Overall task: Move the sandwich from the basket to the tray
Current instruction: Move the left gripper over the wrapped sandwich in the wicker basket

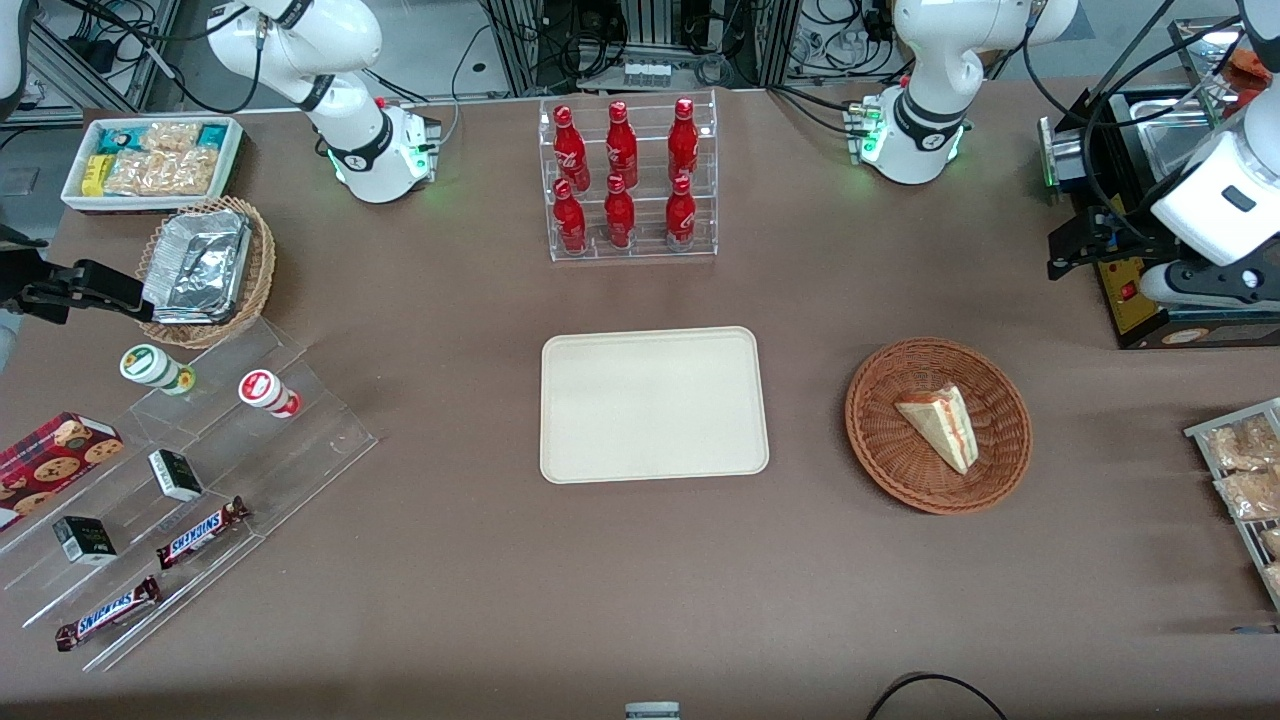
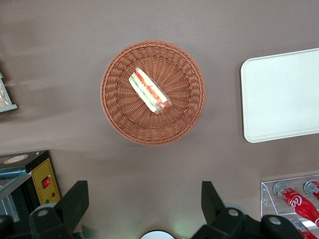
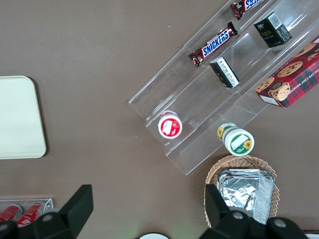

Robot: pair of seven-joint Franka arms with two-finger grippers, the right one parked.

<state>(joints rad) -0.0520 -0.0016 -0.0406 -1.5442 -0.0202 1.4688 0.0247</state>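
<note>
The sandwich [image 1: 940, 425] [image 2: 149, 91], a pale wedge with red and green filling at its cut edge, lies in the round reddish-brown wicker basket [image 1: 862, 420] [image 2: 113, 107]. Beside the basket, toward the parked arm's end, the cream tray [image 1: 650, 405] [image 2: 284, 94] lies bare on the brown table. My gripper [image 1: 1062, 255] [image 2: 144, 199] hangs high above the table, farther from the front camera than the basket and toward the working arm's end. It is open, its black fingers [image 2: 75, 199] spread wide with nothing between them.
A clear rack of red bottles [image 1: 628, 180] [image 2: 294, 199] stands farther back than the tray. A black appliance [image 1: 1130, 290] [image 2: 30, 179] sits under my gripper. Snack packets on a rack [image 1: 1245, 470] lie at the working arm's end. A stepped acrylic display [image 1: 200, 470] and a foil-lined basket [image 1: 205, 270] are at the parked arm's end.
</note>
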